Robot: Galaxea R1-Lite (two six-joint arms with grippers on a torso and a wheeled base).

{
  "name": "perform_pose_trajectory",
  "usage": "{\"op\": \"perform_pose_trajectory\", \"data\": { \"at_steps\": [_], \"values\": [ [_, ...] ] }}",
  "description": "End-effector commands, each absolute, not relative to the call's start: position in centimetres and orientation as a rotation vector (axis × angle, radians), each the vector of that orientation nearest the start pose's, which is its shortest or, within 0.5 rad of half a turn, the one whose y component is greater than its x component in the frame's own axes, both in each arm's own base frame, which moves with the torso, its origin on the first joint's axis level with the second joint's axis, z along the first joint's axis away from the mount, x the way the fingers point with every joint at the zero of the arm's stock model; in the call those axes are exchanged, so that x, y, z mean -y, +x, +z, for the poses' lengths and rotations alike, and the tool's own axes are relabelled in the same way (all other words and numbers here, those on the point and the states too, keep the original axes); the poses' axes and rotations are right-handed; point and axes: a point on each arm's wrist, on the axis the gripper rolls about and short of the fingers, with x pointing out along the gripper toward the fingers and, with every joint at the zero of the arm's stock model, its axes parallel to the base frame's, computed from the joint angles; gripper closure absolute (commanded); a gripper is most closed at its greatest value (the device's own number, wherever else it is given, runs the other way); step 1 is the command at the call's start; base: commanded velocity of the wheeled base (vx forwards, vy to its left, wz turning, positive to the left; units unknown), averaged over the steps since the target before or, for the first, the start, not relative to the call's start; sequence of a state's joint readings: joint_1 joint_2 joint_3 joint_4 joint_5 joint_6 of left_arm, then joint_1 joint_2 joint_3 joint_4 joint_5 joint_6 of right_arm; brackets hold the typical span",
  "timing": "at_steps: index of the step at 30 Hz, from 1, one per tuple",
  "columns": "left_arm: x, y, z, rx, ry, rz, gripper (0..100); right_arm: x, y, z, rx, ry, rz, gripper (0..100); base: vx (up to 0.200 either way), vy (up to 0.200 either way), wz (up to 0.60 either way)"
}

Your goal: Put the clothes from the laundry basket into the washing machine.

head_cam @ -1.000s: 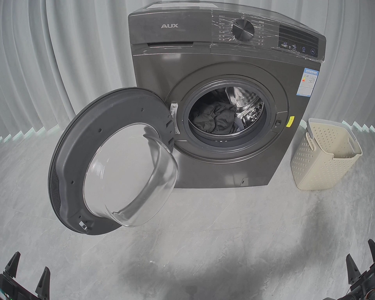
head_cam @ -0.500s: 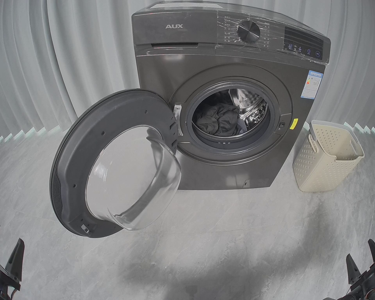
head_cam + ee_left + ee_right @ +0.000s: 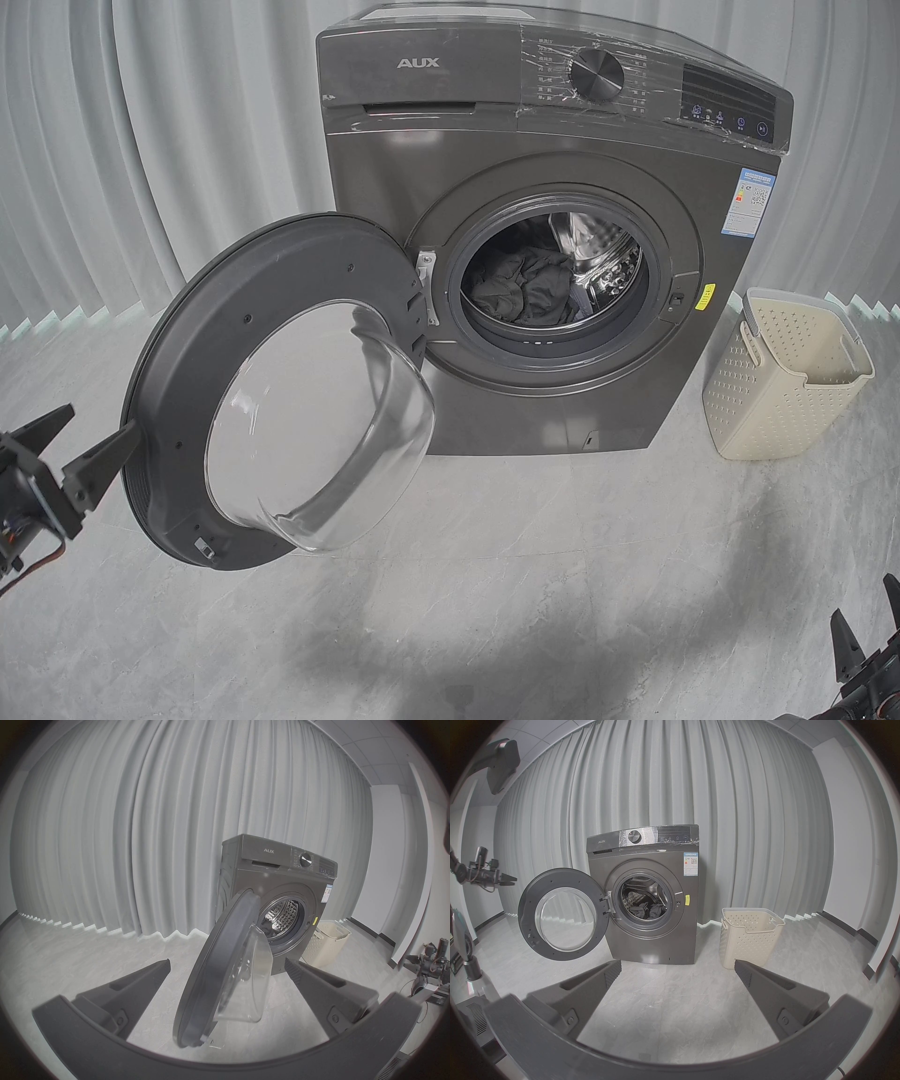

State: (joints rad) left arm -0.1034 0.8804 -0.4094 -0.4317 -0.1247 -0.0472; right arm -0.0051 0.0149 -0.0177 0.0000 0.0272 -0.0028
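Left gripper has risen beside the open door, jaws spread as on the right gripper; dark clothes lie inside the washing machine, and a skewed push may glance off the rim.

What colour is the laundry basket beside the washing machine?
The laundry basket is cream, with rows of small perforated holes across its walls. The right wrist view shows it best.

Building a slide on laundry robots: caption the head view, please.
Clothes in the washing machine, its door open; left gripper, jaws open, beside the door's rim; laundry basket alongside.
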Motion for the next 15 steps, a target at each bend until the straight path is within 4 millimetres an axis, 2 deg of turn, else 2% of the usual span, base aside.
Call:
{"op": "perform_pose_trajectory", "data": {
  "at_steps": [1, 6, 15],
  "values": [
    [2.3, 16.9, 20.6, -0.172, -0.043, -0.272, 0, -0.1, -2.3, 7.5, 0.0, -0.003, 0.023, 0, 0.0, 0.0, 0.0],
    [2.7, 17.6, 20.9, -0.172, -0.042, -0.298, 0, -0.1, -2.3, 7.5, 0.0, -0.003, 0.023, 0, 0.0, 0.0, 0.0],
    [4.6, 16.9, 21.4, -0.156, -0.051, -0.58, 0, -0.1, -2.3, 7.5, 0.0, -0.003, 0.023, 0, 0.0, 0.0, 0.0]
  ]
}}
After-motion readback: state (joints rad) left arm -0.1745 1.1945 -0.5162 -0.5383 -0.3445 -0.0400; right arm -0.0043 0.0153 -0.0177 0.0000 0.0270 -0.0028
